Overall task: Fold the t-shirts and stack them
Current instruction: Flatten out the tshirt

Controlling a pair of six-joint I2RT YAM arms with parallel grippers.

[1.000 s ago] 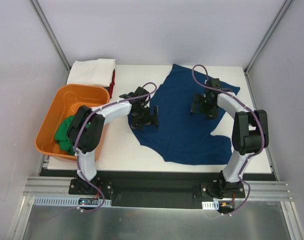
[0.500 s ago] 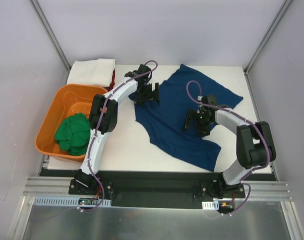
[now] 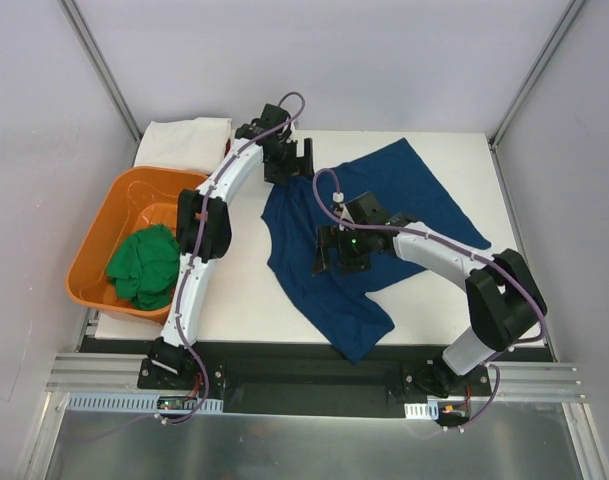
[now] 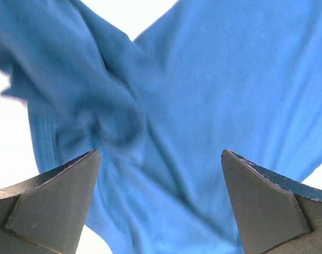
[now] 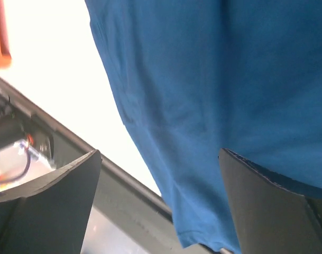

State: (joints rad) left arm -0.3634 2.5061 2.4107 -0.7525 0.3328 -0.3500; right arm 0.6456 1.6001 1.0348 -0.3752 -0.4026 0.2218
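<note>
navy t-shirt [image 3: 414, 190] lying rumpled on the counter [image 3: 244, 290]
both spread wide, nothing pinched: left pincer [image 3: 290, 172] over its far-left corner, right pincer [image 3: 339, 262] over the middle

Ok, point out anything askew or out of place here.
The navy t-shirt lies skewed and rumpled, its near corner reaching past the table's front edge. The green t-shirt sits wadded in the orange tub.

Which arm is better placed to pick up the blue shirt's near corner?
Right. The right claw is open over the middle of the shirt, close to that corner; the left claw is open too, but stretched out to the shirt's far edge.
</note>
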